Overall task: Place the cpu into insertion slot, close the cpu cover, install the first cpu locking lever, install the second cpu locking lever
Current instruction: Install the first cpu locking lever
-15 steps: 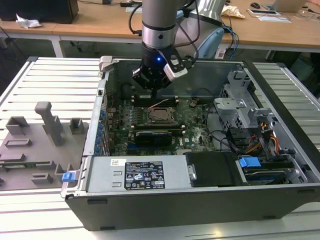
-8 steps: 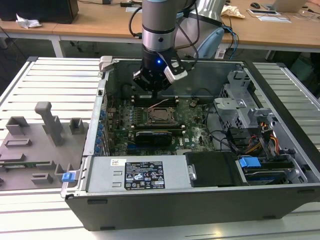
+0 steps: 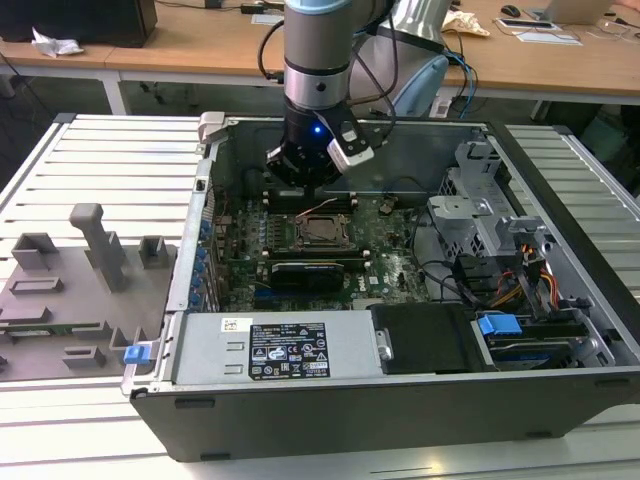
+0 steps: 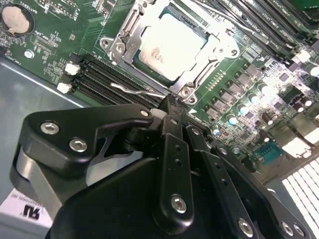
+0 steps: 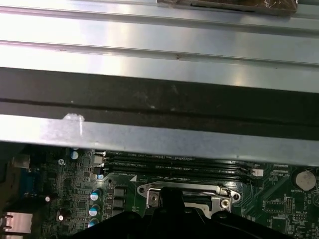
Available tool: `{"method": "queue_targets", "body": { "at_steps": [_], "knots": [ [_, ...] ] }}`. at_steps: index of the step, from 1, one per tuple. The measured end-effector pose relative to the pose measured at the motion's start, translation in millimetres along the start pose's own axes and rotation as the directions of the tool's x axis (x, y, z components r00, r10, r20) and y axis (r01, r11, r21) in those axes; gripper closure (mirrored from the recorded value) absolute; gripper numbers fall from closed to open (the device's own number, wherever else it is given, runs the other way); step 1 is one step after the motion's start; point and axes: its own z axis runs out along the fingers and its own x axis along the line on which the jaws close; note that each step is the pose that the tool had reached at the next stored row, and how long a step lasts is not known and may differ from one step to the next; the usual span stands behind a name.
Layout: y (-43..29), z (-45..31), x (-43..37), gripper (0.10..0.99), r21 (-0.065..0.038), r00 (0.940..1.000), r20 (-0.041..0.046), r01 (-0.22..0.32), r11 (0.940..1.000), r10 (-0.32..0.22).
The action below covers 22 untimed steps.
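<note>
The cpu (image 4: 172, 47), a pale silvery square, lies in its socket on the green motherboard (image 3: 390, 262). The cpu cover (image 4: 124, 46), a grey metal frame, lies flat around it. A thin wire locking lever (image 4: 134, 89) juts out along the socket's edge, unlatched, with one end at my fingertips. My gripper (image 4: 172, 102) is shut, with its black fingers pressed together just beside the socket and the tip touching or almost touching that lever. In the exterior view the gripper (image 3: 305, 185) hangs inside the case just behind the cpu (image 3: 322, 232). The cover's edge (image 5: 179, 188) shows in the first wrist view.
The open case's rear wall (image 3: 420, 150) stands close behind the arm. Black memory slots (image 4: 107, 82) run beside the socket. A grey power supply (image 3: 270, 350), a drive cage (image 3: 480, 215) and loose cables (image 3: 520, 275) fill the case's front and the exterior view's right. A grey fixture tray (image 3: 70, 290) lies outside.
</note>
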Motion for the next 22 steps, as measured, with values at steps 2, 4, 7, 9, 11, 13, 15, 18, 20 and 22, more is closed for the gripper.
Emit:
{"method": "queue_targets", "body": {
  "at_steps": [2, 4, 7, 9, 11, 13, 15, 18, 20, 22],
  "knots": [
    [-0.2, 3.5, -0.7, 0.980, 0.000, 1.0000, 0.0000, 0.000, 1.0000, 0.000],
    [0.4, 5.7, -1.9, 0.980, 0.000, 1.0000, -0.0001, 0.000, 1.0000, 0.000],
    [1.4, 6.4, -4.1, 0.980, -0.002, 1.0000, 0.0001, 0.000, 1.0000, 0.000],
    [2.0, 6.7, -5.5, 0.980, -0.013, 1.0000, 0.0010, 0.000, 0.9999, 0.000],
    [2.4, 6.9, -7.9, 0.980, -0.027, 1.0000, 0.0019, 0.000, 0.9996, 0.000],
    [2.4, 7.0, -8.7, 0.980, -0.028, 1.0000, 0.0020, 0.000, 0.9996, 0.000],
    [2.4, 7.5, -9.0, 0.980, -0.028, 1.0000, 0.0020, 0.000, 0.9996, 0.000],
    [2.3, 8.0, -9.3, 0.980, -0.028, 1.0000, 0.0019, 0.000, 0.9996, 0.000],
    [2.2, 8.3, -9.8, 0.980, -0.028, 1.0000, 0.0020, 0.000, 0.9996, 0.000],
    [2.1, 8.5, -10.6, 0.980, -0.028, 1.0000, 0.0019, 0.000, 0.9996, 0.000]
  ]
}}
